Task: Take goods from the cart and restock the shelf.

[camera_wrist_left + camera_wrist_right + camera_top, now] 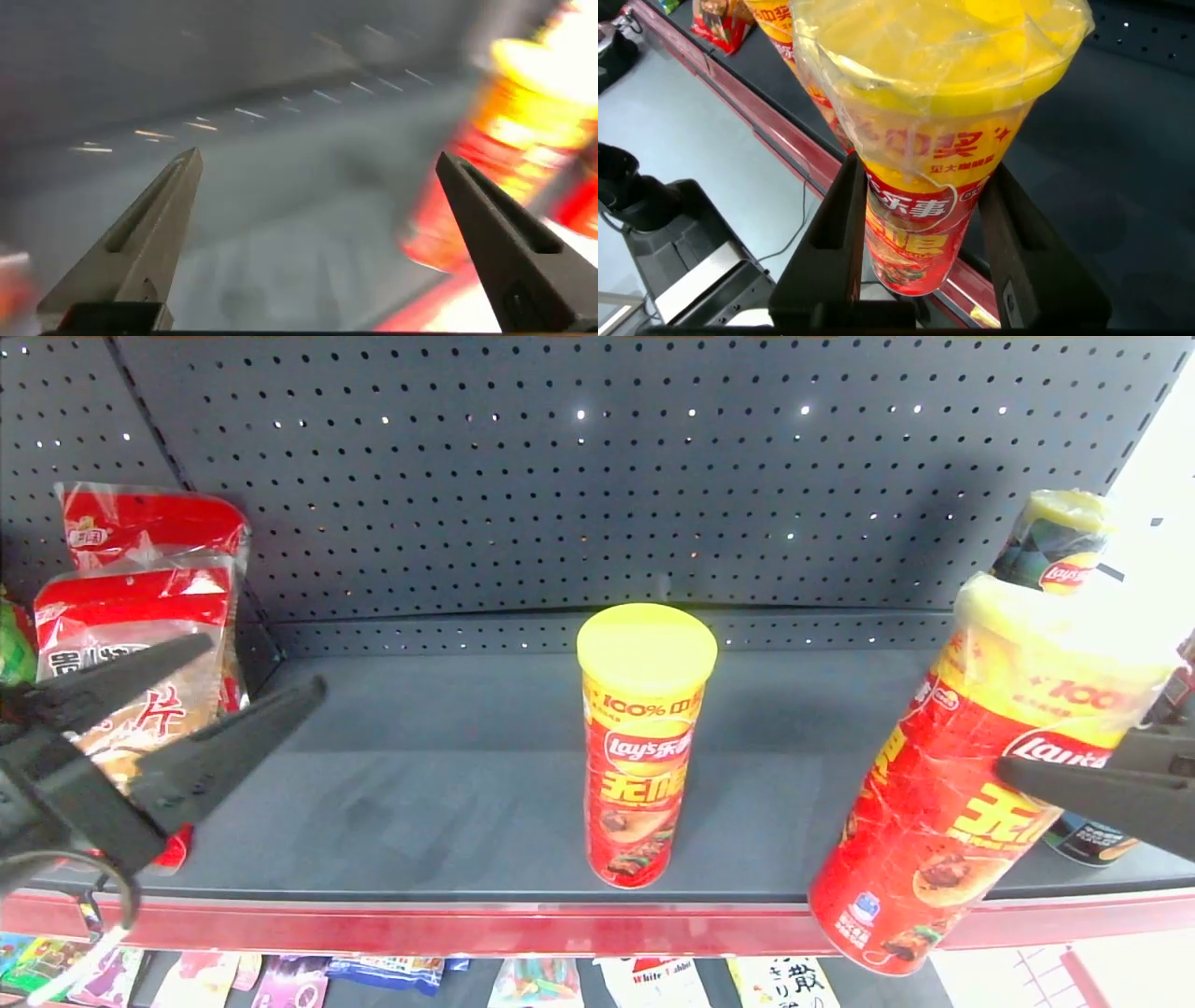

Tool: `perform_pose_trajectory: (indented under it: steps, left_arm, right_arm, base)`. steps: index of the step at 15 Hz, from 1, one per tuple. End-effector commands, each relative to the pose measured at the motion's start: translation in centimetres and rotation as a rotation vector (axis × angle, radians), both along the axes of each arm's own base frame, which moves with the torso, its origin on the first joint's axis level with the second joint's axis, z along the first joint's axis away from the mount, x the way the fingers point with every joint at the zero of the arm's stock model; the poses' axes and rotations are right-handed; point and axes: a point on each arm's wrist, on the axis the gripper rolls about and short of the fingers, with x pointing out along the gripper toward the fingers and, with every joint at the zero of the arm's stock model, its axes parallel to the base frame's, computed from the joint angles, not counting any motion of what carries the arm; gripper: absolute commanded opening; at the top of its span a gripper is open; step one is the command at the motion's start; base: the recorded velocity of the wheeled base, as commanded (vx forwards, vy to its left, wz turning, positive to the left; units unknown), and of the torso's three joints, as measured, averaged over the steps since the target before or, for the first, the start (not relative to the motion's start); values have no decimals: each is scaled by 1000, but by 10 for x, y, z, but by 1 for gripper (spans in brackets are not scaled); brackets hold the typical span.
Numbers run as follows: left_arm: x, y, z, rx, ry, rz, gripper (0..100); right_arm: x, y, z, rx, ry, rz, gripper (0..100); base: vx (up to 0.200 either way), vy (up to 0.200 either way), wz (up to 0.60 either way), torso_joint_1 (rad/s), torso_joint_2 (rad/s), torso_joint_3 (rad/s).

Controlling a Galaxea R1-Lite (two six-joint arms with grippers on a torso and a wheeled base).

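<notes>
**A:** What is the right hand (920, 233) doing?

**B:** It is gripping a can (943, 775), with a finger pressing on each side of its body. The can is leaning rather than standing upright. Its base is hanging lower than the hand, in front of the red lip of the shelf (448, 803).

**A:** So it is not resting on the shelf yet?

**B:** No. I am judging it as not yet placed, since nothing but the hand is supporting it.

**A:** And the left hand (266, 663)?

**B:** It is hovering wide open and empty, well apart from the right hand. Some bags (140, 607) are sitting just behind it.

**A:** What is already sitting on the shelf?

**B:** One standing can (644, 747) is sitting upright between the two hands. A dark can (1050, 546) is standing just behind the right hand.

**A:** How far along is the restocking?

**B:** Partway, I am thinking. Some stock is sitting in place, and this can is waiting to be set upright. It is probably going on the bare stretch between the right hand and the standing can. How many more are coming, I cannot tell.
</notes>
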Motion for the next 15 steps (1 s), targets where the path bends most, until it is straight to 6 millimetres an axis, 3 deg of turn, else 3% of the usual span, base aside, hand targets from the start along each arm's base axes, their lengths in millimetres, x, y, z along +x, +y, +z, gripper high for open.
perform_pose_trajectory:
  steps: [1, 2, 3, 8, 12, 15]
  left_arm:
    - [-58, 43, -18, -18, -149, 282, 100]
    - [-69, 47, -32, -15, -154, 331, 100]
    - [-90, 50, -65, -6, -161, 379, 100]
    - [-133, 52, -145, 61, 26, 404, 100]
    - [-130, 51, -157, 109, 88, 383, 100]
    - [-131, 52, -162, 68, 130, 484, 100]
  right_arm:
    - [5, 3, -2, -10, 14, 1, 0]
    - [5, 4, -2, -11, 15, 1, 0]
    - [7, 5, -1, -13, 18, 1, 0]
    - [9, 6, 3, -7, 10, -1, 0]
    - [6, 4, 4, 1, -1, -4, 0]
    - [4, 2, 7, 10, -12, -6, 0]
  base:
    - [0, 0, 0, 0, 0, 0]
    - [0, 0, 0, 0, 0, 0]
    - [0, 0, 0, 0, 0, 0]
    - [0, 0, 0, 0, 0, 0]
    - [0, 0, 0, 0, 0, 0]
    - [0, 0, 0, 0, 0, 0]
